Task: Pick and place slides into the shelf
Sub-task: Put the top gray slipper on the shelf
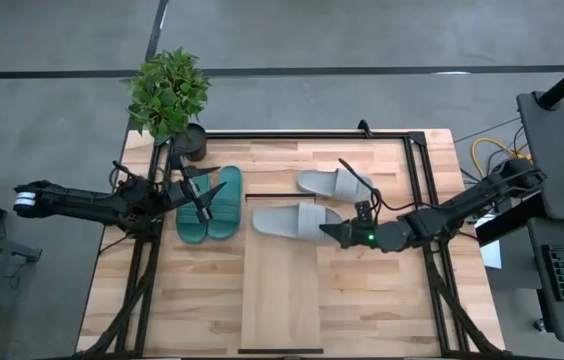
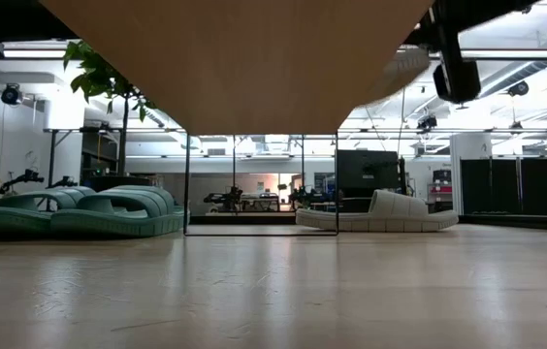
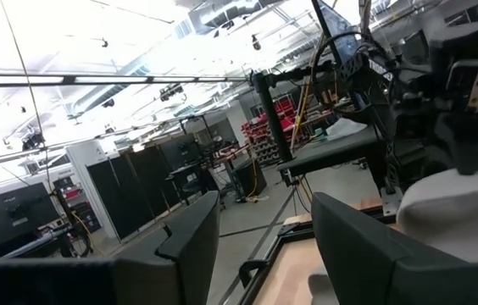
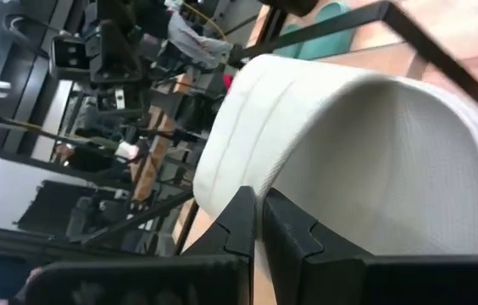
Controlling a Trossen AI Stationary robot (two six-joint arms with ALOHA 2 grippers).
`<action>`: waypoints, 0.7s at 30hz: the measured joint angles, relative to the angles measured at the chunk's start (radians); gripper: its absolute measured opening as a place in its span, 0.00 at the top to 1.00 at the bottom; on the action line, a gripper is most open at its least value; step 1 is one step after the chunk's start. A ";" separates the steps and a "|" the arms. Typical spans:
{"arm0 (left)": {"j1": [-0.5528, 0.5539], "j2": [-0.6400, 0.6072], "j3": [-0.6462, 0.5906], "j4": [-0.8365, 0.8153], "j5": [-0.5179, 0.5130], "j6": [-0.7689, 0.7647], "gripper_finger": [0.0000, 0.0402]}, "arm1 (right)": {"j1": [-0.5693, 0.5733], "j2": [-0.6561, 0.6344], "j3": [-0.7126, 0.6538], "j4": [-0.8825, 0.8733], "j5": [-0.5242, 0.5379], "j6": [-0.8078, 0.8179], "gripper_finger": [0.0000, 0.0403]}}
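Observation:
Two teal slides (image 1: 209,205) (image 2: 80,213) lie side by side, soles down, on the tabletop at the left. My left gripper (image 1: 200,196) (image 3: 264,246) hovers open above them, nothing between its fingers. One grey slide (image 1: 334,183) (image 2: 375,213) rests sole down on the tabletop beyond the shelf (image 1: 282,290). The other grey slide (image 1: 292,220) (image 4: 366,127) lies across the shelf's far end, one end past its right edge. My right gripper (image 1: 330,233) (image 4: 260,222) is shut at that end, its tips by the strap. My right gripper's shut fingertips (image 4: 241,212) stand right at the edge of the grey slide's strap (image 4: 230,169), coming slanting down from the table's right. Whether they touch the strap I cannot tell. The slide lies sole down on the shelf.
A potted plant (image 1: 170,95) stands at the table's far left corner. A black frame (image 1: 417,190) runs around the tabletop. In the low view the shelf (image 2: 235,58) stands raised on thin black legs (image 2: 187,184). Its near part is bare wood.

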 joint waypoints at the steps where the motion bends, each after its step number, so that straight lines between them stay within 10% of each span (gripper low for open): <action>1: 0.000 0.000 0.000 0.000 0.000 0.000 0.57 | -0.005 -0.009 -0.006 0.002 -0.007 -0.003 0.98; 21: 0.000 0.000 0.000 0.001 0.000 -0.002 0.57 | -0.142 -0.049 -0.084 0.113 -0.189 -0.072 0.98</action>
